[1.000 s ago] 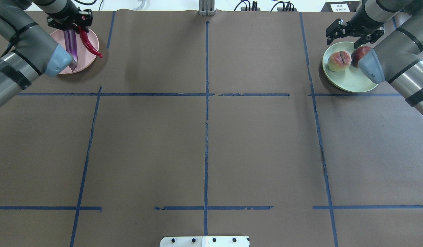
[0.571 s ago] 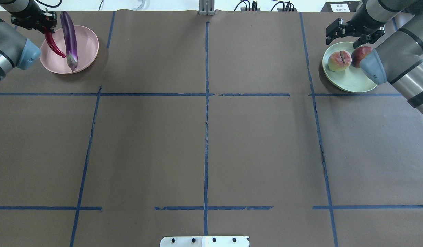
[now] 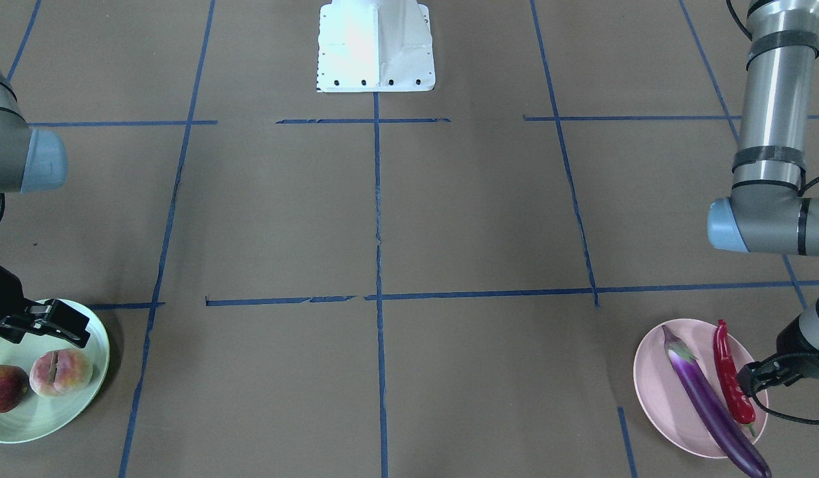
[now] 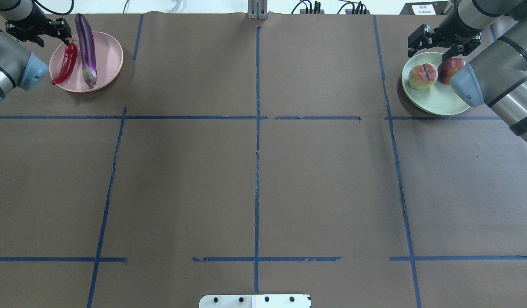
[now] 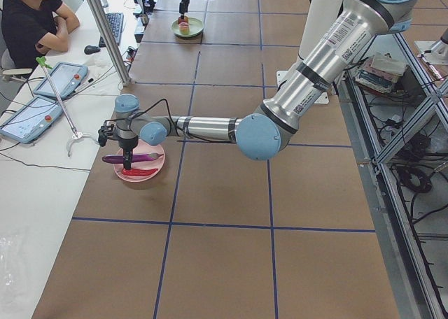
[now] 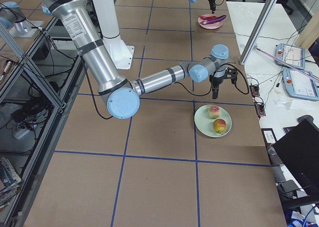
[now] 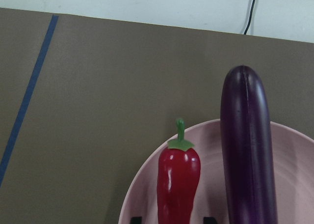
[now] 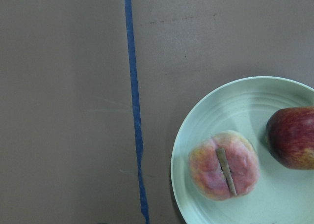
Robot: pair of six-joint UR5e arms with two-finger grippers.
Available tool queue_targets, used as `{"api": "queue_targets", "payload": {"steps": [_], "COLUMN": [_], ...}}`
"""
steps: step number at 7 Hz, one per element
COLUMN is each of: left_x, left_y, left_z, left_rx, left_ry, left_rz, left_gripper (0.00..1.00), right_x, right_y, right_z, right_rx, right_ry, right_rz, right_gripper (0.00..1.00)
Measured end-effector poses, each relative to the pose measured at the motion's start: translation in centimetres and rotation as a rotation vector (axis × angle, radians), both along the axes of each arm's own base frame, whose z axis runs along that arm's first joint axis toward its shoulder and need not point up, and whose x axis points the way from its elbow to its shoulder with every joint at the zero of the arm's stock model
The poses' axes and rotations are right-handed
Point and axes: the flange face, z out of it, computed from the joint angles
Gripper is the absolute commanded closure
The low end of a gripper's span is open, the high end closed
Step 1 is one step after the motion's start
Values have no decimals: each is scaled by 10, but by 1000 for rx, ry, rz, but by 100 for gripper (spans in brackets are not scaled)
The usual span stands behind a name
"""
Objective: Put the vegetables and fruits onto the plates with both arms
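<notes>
The purple eggplant (image 4: pixel 87 51) lies across the pink plate (image 4: pixel 109 55) at the far left. The red chili (image 4: pixel 66 64) lies beside it on the plate's left rim. My left gripper (image 4: pixel 54 35) hovers over the chili's stem end, open; in the left wrist view its fingertips (image 7: pixel 208 219) stand apart on either side of the chili (image 7: pixel 177 184). The peach (image 4: pixel 422 75) and the red apple (image 4: pixel 451 68) sit on the green plate (image 4: pixel 438 100) at the far right. My right gripper (image 4: pixel 443 40) is open and empty just behind that plate.
The brown table cover has blue tape lines (image 4: pixel 257 128). The white base block (image 3: pixel 376 46) stands at the robot's side. Cables and a metal post (image 4: pixel 257 10) line the far edge. A person (image 5: pixel 31 18) sits at a desk with tablets beyond the table's left end.
My left gripper carried the chili from the eggplant's right side over to its left, lowered it and let go; the chili now lies on the pink plate. My right gripper barely moved.
</notes>
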Motion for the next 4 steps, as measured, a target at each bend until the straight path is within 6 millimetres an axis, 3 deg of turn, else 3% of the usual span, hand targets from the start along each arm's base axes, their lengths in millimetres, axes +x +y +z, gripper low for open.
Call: {"api": "queue_targets", "payload": {"steps": [1, 2, 4], "left_x": [0, -7, -47], "left_y": [4, 13, 41], "left_z": [-6, -10, -16], "left_rx": [-4, -2, 86], "left_ry": [44, 96, 138], "left_rz": [24, 52, 125], "left_gripper": [0, 0, 0], "right_x": [20, 56, 140], "right_y": [7, 16, 39], "right_z": [6, 19, 60], "right_rx": [11, 27, 47], "right_ry": [1, -1, -27], "right_rz": [4, 2, -31], "right_gripper": [0, 0, 0]}}
